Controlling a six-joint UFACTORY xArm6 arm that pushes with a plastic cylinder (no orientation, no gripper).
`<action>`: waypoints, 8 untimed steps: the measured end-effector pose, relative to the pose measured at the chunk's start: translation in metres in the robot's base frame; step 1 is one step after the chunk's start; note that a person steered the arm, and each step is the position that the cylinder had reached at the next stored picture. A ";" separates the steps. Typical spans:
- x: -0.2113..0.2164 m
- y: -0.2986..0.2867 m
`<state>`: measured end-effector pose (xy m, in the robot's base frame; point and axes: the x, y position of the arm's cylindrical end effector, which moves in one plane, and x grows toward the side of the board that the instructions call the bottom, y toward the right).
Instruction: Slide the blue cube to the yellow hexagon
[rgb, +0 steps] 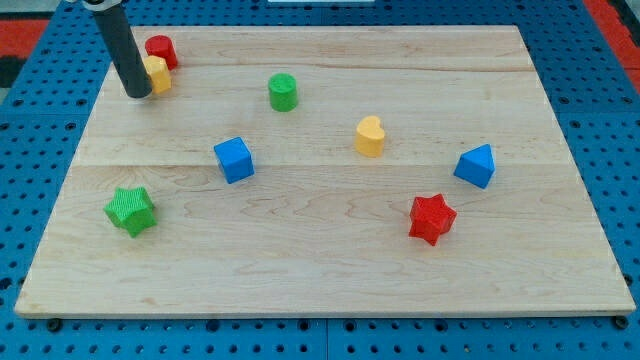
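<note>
The blue cube (234, 160) lies left of the board's middle. The yellow hexagon (157, 74) sits near the board's top left corner, partly hidden behind my rod. My tip (138, 94) rests on the board at the hexagon's left side, touching or nearly touching it. The tip is well above and to the left of the blue cube.
A red cylinder (162, 50) stands just above the yellow hexagon. A green cylinder (283, 91) is at top centre, a yellow heart-like block (369, 136) at centre right, a blue wedge-shaped block (476, 165) at right, a red star (432, 218) lower right, a green star (131, 210) lower left.
</note>
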<state>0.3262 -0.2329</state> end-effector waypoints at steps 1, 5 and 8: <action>0.025 0.048; 0.146 0.188; 0.097 0.109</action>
<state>0.4235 -0.1238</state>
